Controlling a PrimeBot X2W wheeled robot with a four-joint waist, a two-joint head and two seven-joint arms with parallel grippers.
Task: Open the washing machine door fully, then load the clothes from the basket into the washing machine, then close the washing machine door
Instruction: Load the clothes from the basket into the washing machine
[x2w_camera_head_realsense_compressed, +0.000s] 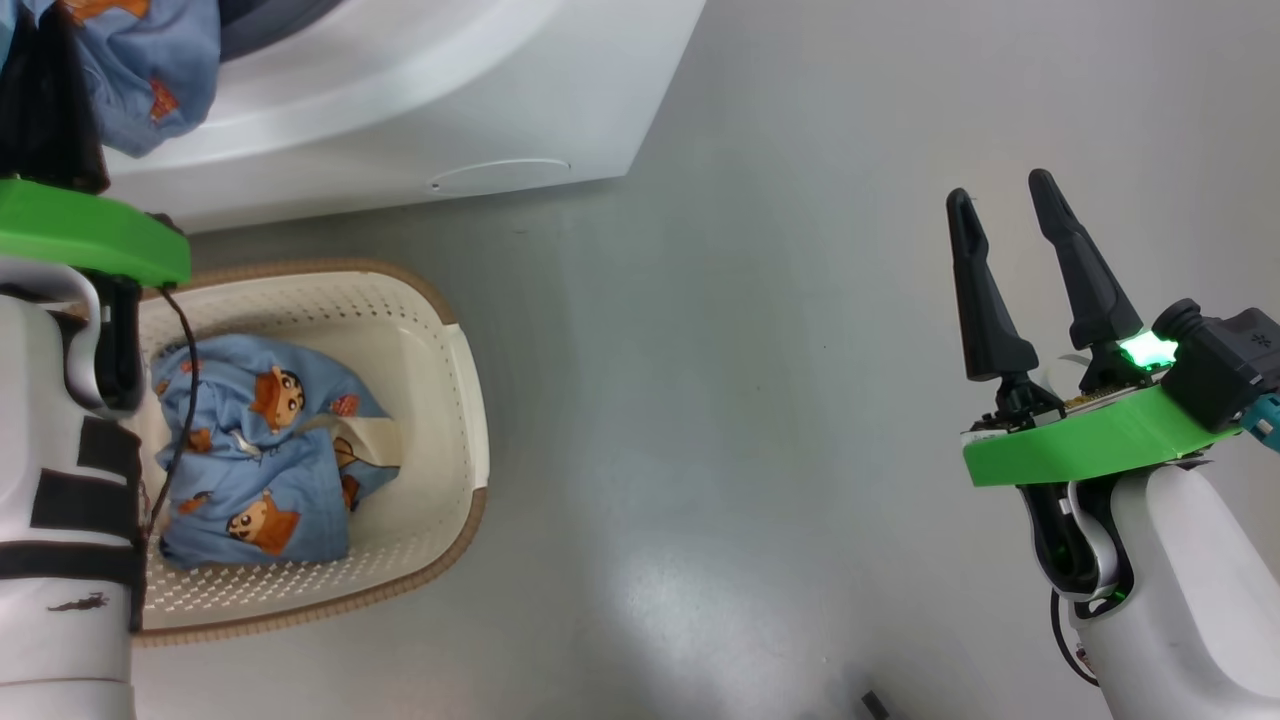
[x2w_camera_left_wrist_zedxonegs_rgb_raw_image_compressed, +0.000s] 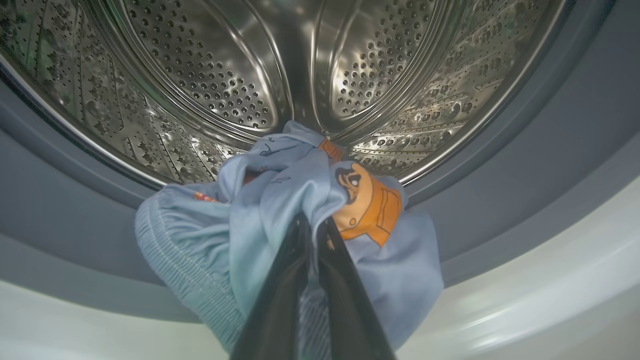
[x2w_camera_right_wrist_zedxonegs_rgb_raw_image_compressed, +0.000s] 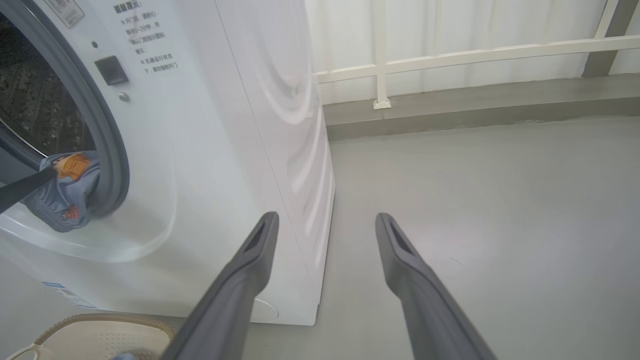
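The right pincer (x2w_camera_head_realsense_compressed: 1000, 190) hung spread and empty above the floor (x2w_camera_head_realsense_compressed: 750, 400). Just before the washing machine (x2w_camera_head_realsense_compressed: 420, 110), the basket (x2w_camera_head_realsense_compressed: 470, 400) sat on the floor with one blue garment (x2w_camera_head_realsense_compressed: 260, 450) inside. Beyond it, the left pincer (x2w_camera_left_wrist_zedxonegs_rgb_raw_image_compressed: 314, 222) pinched the other garment (x2w_camera_left_wrist_zedxonegs_rgb_raw_image_compressed: 240, 220), which lay over the grey seal (x2w_camera_left_wrist_zedxonegs_rgb_raw_image_compressed: 550, 150) at the mouth of the drum (x2w_camera_left_wrist_zedxonegs_rgb_raw_image_compressed: 225, 75).
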